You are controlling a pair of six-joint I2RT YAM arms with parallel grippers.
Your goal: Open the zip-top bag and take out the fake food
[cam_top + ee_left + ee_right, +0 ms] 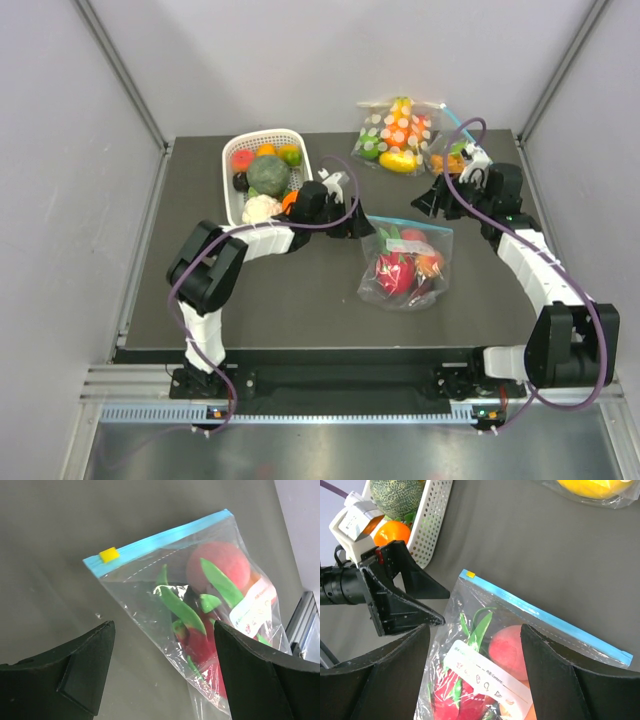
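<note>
The zip-top bag [405,262] lies flat mid-table, its blue zip strip [160,537] along the far edge with a yellow tab [109,554] at one end. Inside is the fake food: a pink-red dragon fruit [200,645] with green leaves and a peach [507,647] under a white label. My left gripper [352,222] is open, just left of the bag's zip corner, nothing between its fingers [80,670]. My right gripper [432,203] hovers open beyond the bag's far right corner, looking down on it. Neither gripper touches the bag.
A white basket [228,190] of melon, cauliflower and orange stands at the back left, close behind the left arm. A polka-dot bag [395,130] and a smaller clear bag [450,155] lie at the back right near the right wrist.
</note>
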